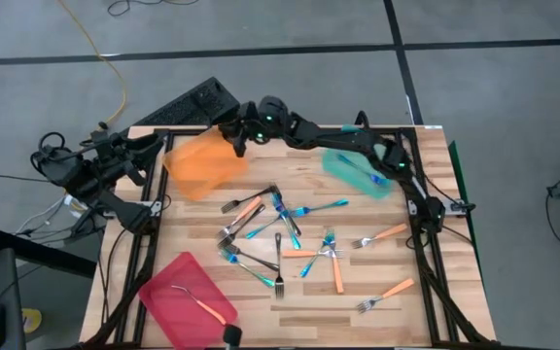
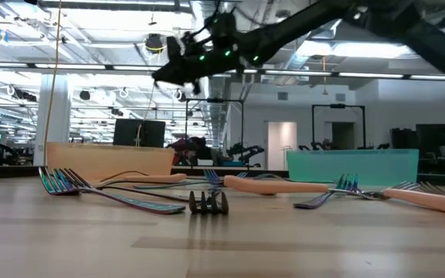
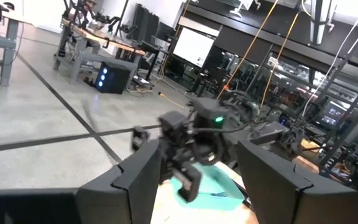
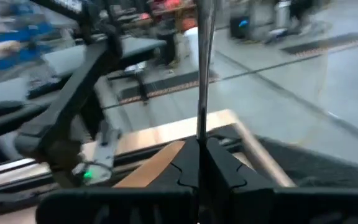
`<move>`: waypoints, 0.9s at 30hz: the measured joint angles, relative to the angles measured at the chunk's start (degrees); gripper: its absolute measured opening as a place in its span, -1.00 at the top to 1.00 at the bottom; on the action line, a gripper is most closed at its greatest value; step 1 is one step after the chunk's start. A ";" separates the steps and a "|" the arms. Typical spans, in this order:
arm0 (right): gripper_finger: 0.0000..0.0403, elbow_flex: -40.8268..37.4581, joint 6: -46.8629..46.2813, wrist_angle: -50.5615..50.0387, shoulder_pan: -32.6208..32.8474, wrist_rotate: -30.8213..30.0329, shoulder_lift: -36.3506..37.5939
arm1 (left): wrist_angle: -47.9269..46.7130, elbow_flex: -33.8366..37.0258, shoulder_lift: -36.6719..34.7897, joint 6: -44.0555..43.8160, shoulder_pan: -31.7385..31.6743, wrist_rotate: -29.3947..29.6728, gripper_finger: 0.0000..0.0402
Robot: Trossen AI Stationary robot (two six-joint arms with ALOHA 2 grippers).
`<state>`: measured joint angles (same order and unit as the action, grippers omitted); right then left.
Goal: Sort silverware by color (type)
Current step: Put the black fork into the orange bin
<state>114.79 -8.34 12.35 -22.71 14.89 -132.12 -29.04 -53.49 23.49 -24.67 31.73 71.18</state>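
High view
- Right gripper (image 1: 236,136): up over the far edge of the orange tray (image 1: 202,163).
- Left gripper (image 1: 134,146): off the table, just beside the orange tray, on the side away from the teal tray (image 1: 358,173).
- Forks (image 1: 280,233): lying in a messy pile on the table (image 1: 455,292), near the orange tray, with orange, blue and dark handles mixed up.
- Blue fork (image 1: 356,167): lying inside the teal tray, well apart from the orange tray.
- Pink tray (image 1: 185,299): at the near edge, well apart from the orange tray, with one orange fork (image 1: 207,306) in it.

Low view
- Right gripper: hanging high in the air above the orange tray.
- Forks: flat on the wood, in front of the orange tray.

Left wrist view
- Left fingers (image 3: 135,180): about half open, holding nothing.

Right wrist view
- Right fingers (image 4: 222,165): pressed tight together, pinching a dark fork (image 4: 202,74) by one end, above the orange tray.
- Dark fork: sticking straight out from the fingertips.
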 joint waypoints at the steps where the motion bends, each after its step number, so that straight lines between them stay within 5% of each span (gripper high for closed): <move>1: 0.86 3.44 0.08 -1.86 0.09 0.02 -1.99 | -0.01 0.00 0.00 0.01 -0.02 0.03 0.02; 6: 0.86 20.49 4.55 -16.65 0.09 0.54 -8.72 | -0.02 0.00 0.00 0.39 0.00 0.75 0.02; 10: 0.86 15.49 3.80 -14.29 -0.17 1.97 -7.13 | -0.04 0.02 0.00 1.68 0.00 1.54 0.02; 27: 0.86 16.30 12.58 -14.62 2.84 7.01 -14.82 | -0.40 0.02 0.00 1.70 -0.01 1.79 0.02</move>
<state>131.09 4.24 -2.28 -19.87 21.91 -146.93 -29.44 -53.47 23.49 -22.96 31.72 72.97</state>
